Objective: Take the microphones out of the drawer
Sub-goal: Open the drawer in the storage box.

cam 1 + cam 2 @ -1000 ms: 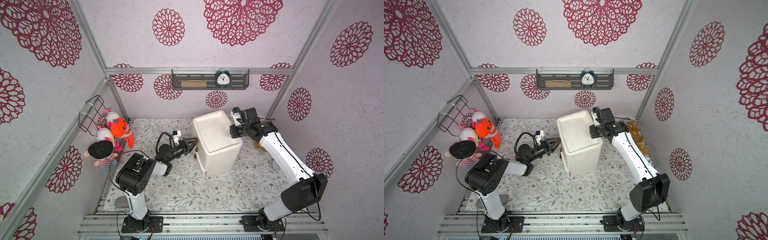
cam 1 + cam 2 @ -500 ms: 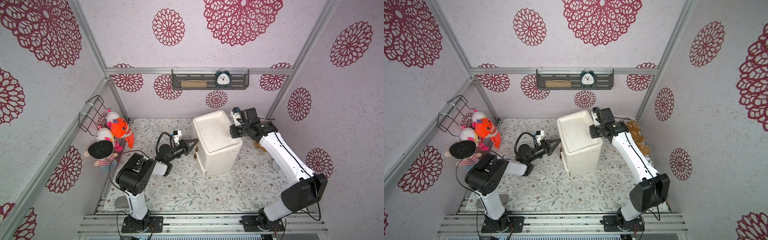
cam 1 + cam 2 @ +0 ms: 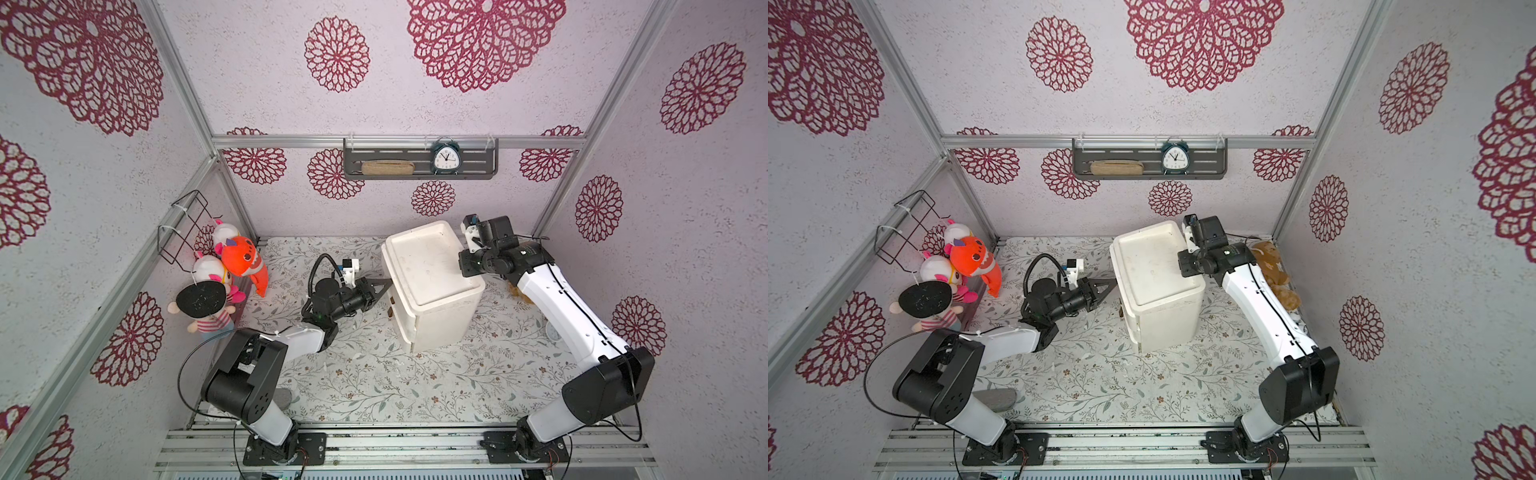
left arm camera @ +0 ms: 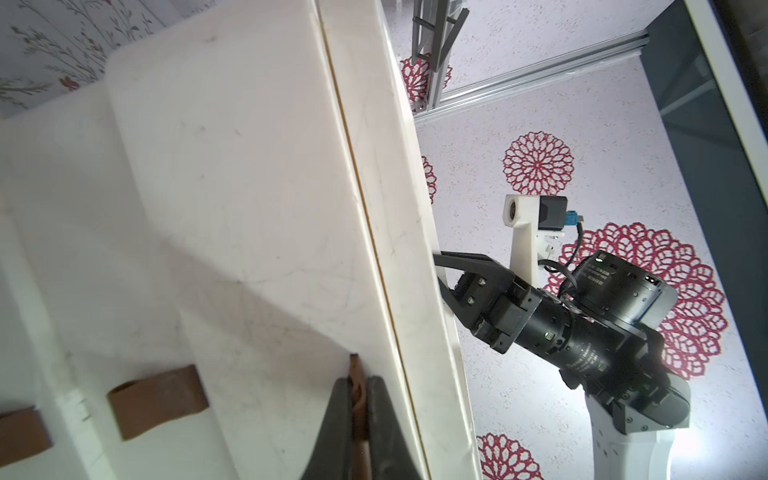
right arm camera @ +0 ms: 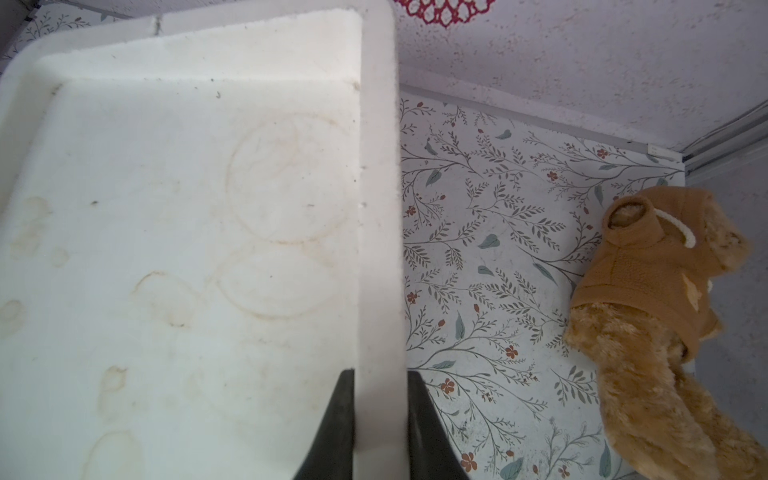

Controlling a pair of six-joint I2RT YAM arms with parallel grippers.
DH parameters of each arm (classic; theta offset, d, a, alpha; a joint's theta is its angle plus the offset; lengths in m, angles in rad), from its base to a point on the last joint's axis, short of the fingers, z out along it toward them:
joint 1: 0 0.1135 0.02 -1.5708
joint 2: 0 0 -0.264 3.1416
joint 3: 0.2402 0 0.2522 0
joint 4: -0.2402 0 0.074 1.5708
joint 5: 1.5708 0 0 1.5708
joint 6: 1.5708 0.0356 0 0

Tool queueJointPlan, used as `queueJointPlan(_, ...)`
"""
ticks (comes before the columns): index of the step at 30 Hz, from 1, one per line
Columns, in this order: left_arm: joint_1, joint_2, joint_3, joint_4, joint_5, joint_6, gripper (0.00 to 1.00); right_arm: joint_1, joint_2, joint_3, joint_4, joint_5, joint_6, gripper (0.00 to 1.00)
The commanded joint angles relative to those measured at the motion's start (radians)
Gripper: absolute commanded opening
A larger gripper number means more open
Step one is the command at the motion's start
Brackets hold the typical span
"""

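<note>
L end effector [image 4: 358, 380]: closed tight on brown strap handle [image 4: 356, 365] of top drawer [image 4: 232, 187] in white cabinet [image 3: 432, 286], which stands on floral worktop [image 3: 374, 374]. R end effector [image 5: 380, 374]: clamped on cabinet's top rim [image 5: 380, 228]. Microphone not in view; location can't be told. Brown plush toy [image 5: 665, 311] lies on worktop near cabinet.

white links [image 3: 569, 316], black joints [image 3: 606, 384], black cable loop [image 3: 316, 268]; left hand [image 3: 388, 282] black, tapered
</note>
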Motion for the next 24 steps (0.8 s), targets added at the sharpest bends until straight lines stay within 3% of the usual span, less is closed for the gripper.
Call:
queueJointPlan(1, 0.014, -0.053, 0.02, -0.177, 0.023, 0.089, 0.0, -0.021, -0.026, 0.041, 0.081, 0.132, -0.028, 0.0)
queueJointPlan(10, 0.031, -0.103, 0.025, -0.299, 0.039, 0.139, 0.0, -0.108, -0.054, 0.033, 0.087, 0.112, -0.058, 0.0)
queueJointPlan(24, 0.091, -0.294, 0.042, -0.734, -0.023, 0.33, 0.0, -0.184, -0.07, 0.009, 0.129, 0.072, -0.067, 0.0)
